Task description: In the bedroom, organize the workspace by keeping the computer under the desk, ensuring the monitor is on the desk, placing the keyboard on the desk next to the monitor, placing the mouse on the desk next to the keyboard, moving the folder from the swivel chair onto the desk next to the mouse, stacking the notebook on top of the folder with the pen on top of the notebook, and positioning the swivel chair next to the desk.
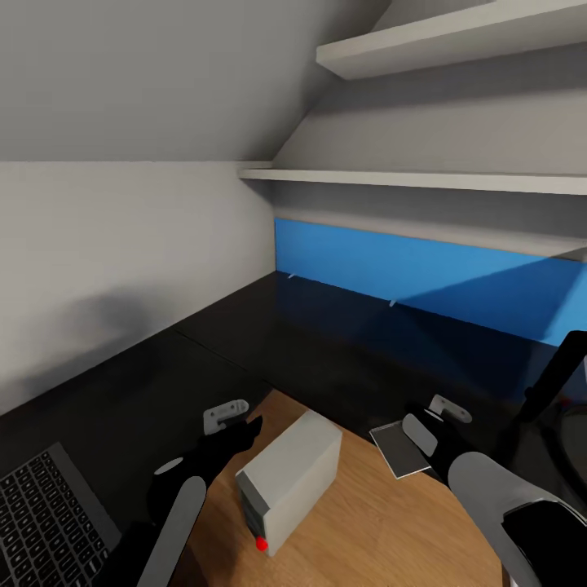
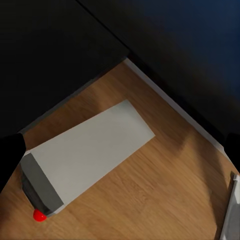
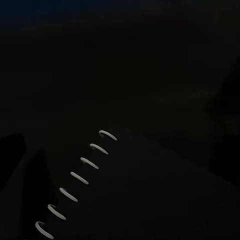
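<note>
Nearest the head camera are the robot's two arms, grey forearm shells rising from the bottom of the frame on either side of the computer (image 1: 289, 493). That light grey tower stands upright on a wooden floor patch (image 1: 383, 522), its darker front panel and small red light turned toward the robot; the left wrist view shows the same case (image 2: 87, 155) from above with the red light at its near end. The left pincer (image 1: 232, 428) hangs just beside the tower's far end, close to the front edge of the glossy black desk surface (image 1: 326, 334); its black fingers blend into that dark top, so I cannot tell whether they are spread or closed. The right pincer (image 1: 432, 424) sits near a thin dark-covered notebook (image 1: 399, 448) with pale edges, which lies by the front edge of the surface; whether this pincer is released or clenched also cannot be told. In the right wrist view a row of pale spiral rings (image 3: 75, 182) crosses an otherwise black field. A keyboard (image 1: 45, 522) with dark keys rests at the near left corner of the surface. Along the back edge runs a bright blue panel (image 1: 424, 277), with white shelves (image 1: 424, 178) above it.
</note>
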Tool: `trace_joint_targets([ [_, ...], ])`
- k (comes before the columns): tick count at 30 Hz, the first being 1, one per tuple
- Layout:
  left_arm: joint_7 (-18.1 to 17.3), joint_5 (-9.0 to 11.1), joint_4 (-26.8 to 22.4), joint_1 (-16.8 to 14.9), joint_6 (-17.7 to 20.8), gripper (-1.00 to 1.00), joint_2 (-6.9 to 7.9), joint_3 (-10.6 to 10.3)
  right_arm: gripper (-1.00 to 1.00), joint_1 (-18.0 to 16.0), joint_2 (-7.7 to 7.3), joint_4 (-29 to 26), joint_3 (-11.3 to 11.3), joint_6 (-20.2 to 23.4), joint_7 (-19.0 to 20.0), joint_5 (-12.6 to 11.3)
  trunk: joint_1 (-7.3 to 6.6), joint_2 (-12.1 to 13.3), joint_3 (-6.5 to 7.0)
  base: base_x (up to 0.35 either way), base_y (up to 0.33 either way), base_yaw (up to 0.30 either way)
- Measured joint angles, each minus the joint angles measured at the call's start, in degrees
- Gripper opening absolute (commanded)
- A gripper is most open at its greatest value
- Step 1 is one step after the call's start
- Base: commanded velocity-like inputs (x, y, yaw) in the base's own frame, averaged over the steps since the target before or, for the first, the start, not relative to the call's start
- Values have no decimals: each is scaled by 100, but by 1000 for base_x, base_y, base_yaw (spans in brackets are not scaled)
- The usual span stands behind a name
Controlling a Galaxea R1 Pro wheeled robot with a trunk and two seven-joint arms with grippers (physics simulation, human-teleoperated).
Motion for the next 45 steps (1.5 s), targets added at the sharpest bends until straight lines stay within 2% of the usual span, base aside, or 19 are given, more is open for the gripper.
trace_joint_targets([
  [7, 0, 0, 0, 0, 0, 100, 0, -1, 100, 0, 1, 1, 1, 0, 0, 3, 0, 0, 0, 0, 0, 0],
  [12, 0, 0, 0, -1, 0, 100, 0, -1, 100, 5, 1, 50, -77, 4, 2, -167, -109, 200, 88, 0, 0, 0],
  [29, 0, 0, 8, 0, 0, 100, 0, -1, 100, 5, 2, 41, -84, -17, 1, -160, -482, 882, 393, 0, 0, 0],
  [45, 0, 0, 10, 0, 0, 100, 0, -1, 100, 5, 0, -60, -85, -44, 1, -159, -483, 884, 394, 0, 0, 0],
])
